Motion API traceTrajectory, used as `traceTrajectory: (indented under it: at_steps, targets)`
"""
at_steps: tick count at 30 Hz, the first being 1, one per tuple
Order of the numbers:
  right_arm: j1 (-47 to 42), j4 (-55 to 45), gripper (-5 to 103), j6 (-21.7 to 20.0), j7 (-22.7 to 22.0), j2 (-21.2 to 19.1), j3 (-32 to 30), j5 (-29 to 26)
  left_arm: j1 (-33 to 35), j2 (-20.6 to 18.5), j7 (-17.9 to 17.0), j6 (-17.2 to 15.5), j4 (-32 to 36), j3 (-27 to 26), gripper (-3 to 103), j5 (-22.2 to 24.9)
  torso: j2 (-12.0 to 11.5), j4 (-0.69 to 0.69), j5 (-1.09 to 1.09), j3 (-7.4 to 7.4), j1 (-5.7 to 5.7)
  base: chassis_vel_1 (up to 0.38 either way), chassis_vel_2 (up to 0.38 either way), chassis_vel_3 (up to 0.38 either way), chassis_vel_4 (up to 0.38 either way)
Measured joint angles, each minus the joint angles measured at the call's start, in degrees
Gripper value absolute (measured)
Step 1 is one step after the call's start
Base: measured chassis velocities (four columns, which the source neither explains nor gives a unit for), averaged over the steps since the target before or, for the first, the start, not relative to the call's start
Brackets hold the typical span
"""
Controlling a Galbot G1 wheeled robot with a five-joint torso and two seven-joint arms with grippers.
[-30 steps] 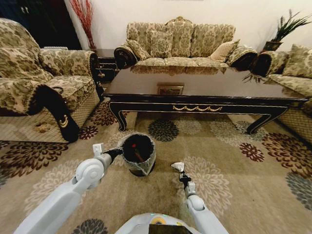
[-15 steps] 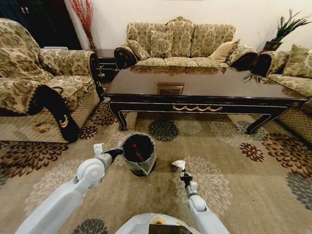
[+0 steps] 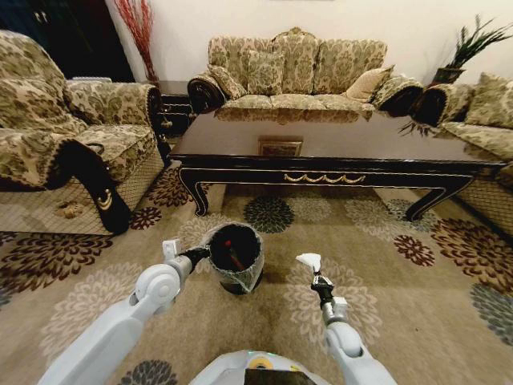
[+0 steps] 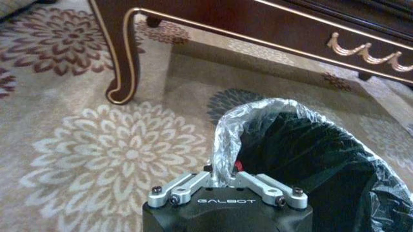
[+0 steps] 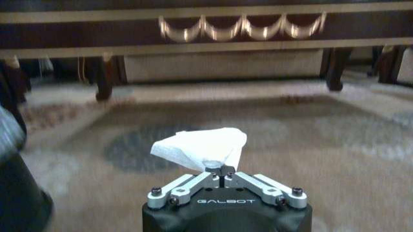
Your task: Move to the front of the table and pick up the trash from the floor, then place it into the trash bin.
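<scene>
Now right end effector (image 3: 314,273) pinches trash (image 3: 309,261); left end effector (image 3: 205,253) grips trash bin (image 3: 237,277).

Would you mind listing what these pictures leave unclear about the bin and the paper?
- Trash bin contents: in the head view, red and dark bits too small to identify; in the left wrist view, the liner and left end effector screen them.
- White paper: its underside sits behind the right end effector.
</scene>
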State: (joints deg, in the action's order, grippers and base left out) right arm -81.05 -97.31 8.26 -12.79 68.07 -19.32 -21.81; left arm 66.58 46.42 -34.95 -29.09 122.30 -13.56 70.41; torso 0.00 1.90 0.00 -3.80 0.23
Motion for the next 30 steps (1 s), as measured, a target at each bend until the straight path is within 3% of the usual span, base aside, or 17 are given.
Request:
traceTrajectory:
  at_steps: [10, 11, 13, 16, 24, 30]
  targets:
    - [-3.89, -18.32, 0, -3.89, -2.42, -10.4, 0.45, -2.21, -3.6, -1.88, 0.23, -0.67, -0.56, 3.16, 3, 0.16, 0.0, 0.0, 0.01, 0.0, 0.0, 0.0, 0.0, 0.0, 0.0]
    - [-4.0, -19.8, 0, -4.1, -2.42, -11.39, 0.7, -2.24, -4.44, -1.79, -0.16, -0.82, -0.8, 4.06, 3, 0.28, 0.0, 0.06, 0.01, -0.01, 0.0, 0.0, 0.0, 0.0, 0.0]
    - [-4.09, -20.23, 0, -4.13, -2.42, -11.63, 0.71, -2.23, -4.78, -1.75, -0.26, -0.87, -0.93, 4.43, 3, 0.33, 0.0, 0.06, 0.01, -0.01, 0.0, 0.0, 0.0, 0.0, 0.0]
    - [-6.5, -26.23, 0, -4.93, -2.36, -12.97, -0.43, -2.1, -11.62, -0.67, -1.37, -1.15, -2.95, 11.98, 3, 1.01, 0.0, -0.02, 0.01, -0.01, 0.0, 0.0, 0.0, 0.0, 0.0]
    - [-11.22, -32.28, 0, -5.17, 0.67, -12.97, -1.38, 1.33, -20.94, 2.52, -3.64, -1.21, -4.9, 22.22, 3, 2.61, 0.0, -0.02, 0.01, -0.01, 0.0, 0.0, 0.0, 0.0, 0.0]
    - [-13.34, -33.59, 0, -4.92, 2.39, -12.4, -1.35, 3.42, -23.05, 5.54, -4.49, -1.34, -5.63, 28.47, 3, 4.22, 0.0, 0.0, 0.01, -0.01, 0.0, 0.0, 0.0, 0.0, 0.0]
